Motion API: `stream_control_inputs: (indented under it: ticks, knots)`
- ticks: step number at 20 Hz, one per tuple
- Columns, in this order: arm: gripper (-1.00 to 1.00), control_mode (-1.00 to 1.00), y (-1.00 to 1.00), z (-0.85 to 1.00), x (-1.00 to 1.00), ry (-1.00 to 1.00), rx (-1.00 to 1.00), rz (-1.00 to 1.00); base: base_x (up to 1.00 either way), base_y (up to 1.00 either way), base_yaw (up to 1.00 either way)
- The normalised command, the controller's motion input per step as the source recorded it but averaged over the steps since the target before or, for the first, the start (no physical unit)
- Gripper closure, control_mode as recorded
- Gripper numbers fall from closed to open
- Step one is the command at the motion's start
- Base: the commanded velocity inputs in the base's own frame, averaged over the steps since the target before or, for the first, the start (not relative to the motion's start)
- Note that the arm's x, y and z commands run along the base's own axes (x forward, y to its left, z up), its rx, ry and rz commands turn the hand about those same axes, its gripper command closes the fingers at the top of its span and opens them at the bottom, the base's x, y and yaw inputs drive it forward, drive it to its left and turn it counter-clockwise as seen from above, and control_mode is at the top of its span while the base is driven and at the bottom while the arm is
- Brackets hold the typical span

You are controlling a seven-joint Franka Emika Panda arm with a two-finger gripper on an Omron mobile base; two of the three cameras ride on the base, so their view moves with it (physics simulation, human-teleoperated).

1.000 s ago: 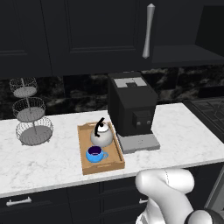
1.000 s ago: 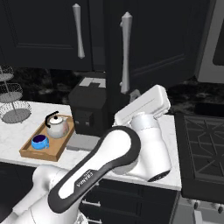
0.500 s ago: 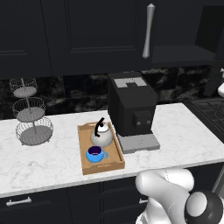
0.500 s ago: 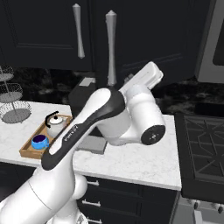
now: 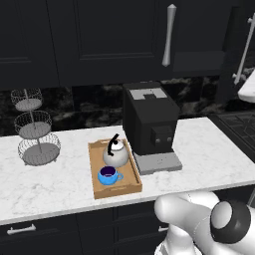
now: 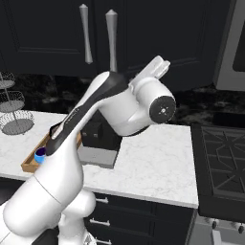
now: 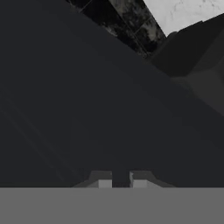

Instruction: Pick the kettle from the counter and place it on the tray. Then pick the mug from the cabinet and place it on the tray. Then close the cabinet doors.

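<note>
The cabinet (image 6: 158, 28) is seen across the top of both base views, and its right-hand door handle (image 6: 111, 40) has been brought in closer to the left-hand handle (image 6: 85, 33) over the last second. From this it is judged that the last cabinet door (image 7: 87, 109) has been swung partway closed, though it still stands open. Only that closing is thought to remain, since the other steps appear done. On the counter (image 5: 209, 149) the tray (image 5: 135, 175) is found at about 8 o'clock of the coffee machine (image 5: 149, 119). The kettle (image 5: 115, 154) is set on the tray toward 12 o'clock and the mug (image 5: 108, 175) toward 6 o'clock, the two just beside each other. The gripper (image 7: 121, 183) is held against the dark door panel, its tips narrowly parted with nothing between them. Counted: two door handles, one coffee machine, one three-tier wire stand (image 5: 35, 129), one tray, one kettle, one mug.
</note>
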Motion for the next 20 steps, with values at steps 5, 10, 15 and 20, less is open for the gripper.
stream_control_inputs:
  ticks: [5, 10, 15, 20]
  knots:
    - [1.0, -1.0, 0.7, -0.24, 0.75, 0.01, -0.06, 0.0, 0.0, 0.0, 0.0]
    - [1.0, -1.0, 0.54, -0.05, 0.74, 0.02, 0.0, 0.0, 0.0, 0.0, 0.0]
    - [1.0, -1.0, 0.39, -0.01, 0.76, 0.06, 0.0, -0.02, 0.0, 0.0, 0.0]
    - [1.0, -1.0, 0.35, -0.1, 0.73, 0.02, 0.0, -0.03, 0.0, 0.0, 0.0]
